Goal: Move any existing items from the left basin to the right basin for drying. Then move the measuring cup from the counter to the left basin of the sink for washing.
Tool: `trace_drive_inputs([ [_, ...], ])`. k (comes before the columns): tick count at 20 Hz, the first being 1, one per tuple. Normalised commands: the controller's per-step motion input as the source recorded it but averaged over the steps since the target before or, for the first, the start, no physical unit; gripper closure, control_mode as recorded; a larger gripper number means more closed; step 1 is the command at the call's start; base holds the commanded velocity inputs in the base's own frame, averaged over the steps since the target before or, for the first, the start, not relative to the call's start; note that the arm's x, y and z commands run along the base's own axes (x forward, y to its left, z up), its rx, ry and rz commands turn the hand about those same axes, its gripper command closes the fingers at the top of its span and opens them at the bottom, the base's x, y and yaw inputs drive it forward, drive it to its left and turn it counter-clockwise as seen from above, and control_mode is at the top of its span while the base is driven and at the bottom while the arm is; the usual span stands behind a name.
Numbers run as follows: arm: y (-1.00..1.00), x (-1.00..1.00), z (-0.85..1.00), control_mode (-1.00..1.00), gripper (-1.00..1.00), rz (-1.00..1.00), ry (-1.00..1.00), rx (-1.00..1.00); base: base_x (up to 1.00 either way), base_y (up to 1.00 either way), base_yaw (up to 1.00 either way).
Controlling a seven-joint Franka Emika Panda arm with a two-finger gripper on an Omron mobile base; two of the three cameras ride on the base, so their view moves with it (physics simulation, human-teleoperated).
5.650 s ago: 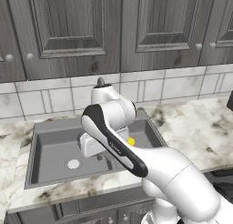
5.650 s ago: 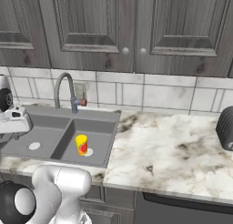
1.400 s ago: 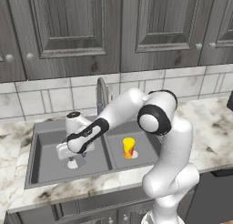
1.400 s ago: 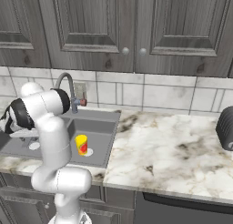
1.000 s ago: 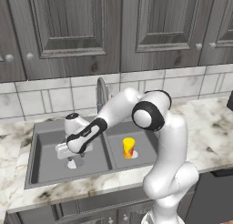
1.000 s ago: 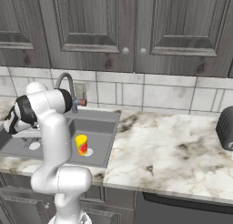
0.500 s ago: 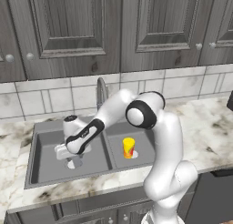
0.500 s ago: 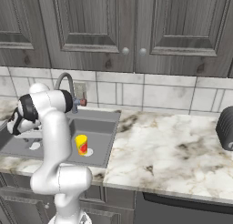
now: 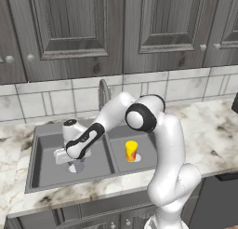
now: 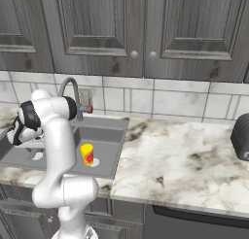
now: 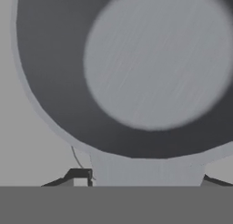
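The claw (image 9: 69, 160) is reaching down into the left half of the sink, left of centre in the left base view, at the end of the white arm (image 9: 162, 144) that is bending over from the lower right. In the hand view the claw (image 11: 145, 177) is standing partly open, with its two dark fingertips (image 11: 78, 175) pressing against the two edges of a flat grey handle that is running between them. It is holding the measuring cup (image 11: 159, 59) by that handle, and the cup's dark round bowl is taking up the upper part of the hand view.

The dark grey cupboards (image 9: 79, 32) are spanning the top of both base views. Below them the white veined table (image 10: 185, 160) is stretching across to the right.

The grey sink (image 9: 33, 158) is sitting in the table at centre left, with its curved tap (image 10: 70, 85) rising behind the divider. The left basin (image 9: 46, 170) is lying at the left of the left base view, and the measuring cup (image 9: 60, 154) is showing there as a small grey shape at the claw, low over the basin floor; whether it is touching the floor I cannot tell. The right basin (image 9: 118, 164) is lying just right of the divider.

The yellow cup (image 9: 131, 150) is standing upright in the right basin, well apart from the claw, with its orange-red marking showing low on its side (image 10: 87, 154).
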Motion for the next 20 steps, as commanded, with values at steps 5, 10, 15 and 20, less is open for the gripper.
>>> trace_drive_inputs([
  [5, 0.08, 0.05, -0.16, -1.00, 1.00, 0.00, 0.00, 0.00, 0.00, 0.00, 0.00],
  [10, 0.07, 0.02, -0.04, -1.00, -1.00, 0.00, 0.00, 0.00, 0.00, 0.00, 0.00],
  [15, 0.00, -0.01, 0.07, -1.00, -1.00, 0.00, 0.00, 0.00, 0.00, 0.00, 0.00],
  [20, 0.00, -0.04, 0.24, -1.00, -1.00, 0.00, 0.00, 0.00, 0.00, 0.00, 0.00],
])
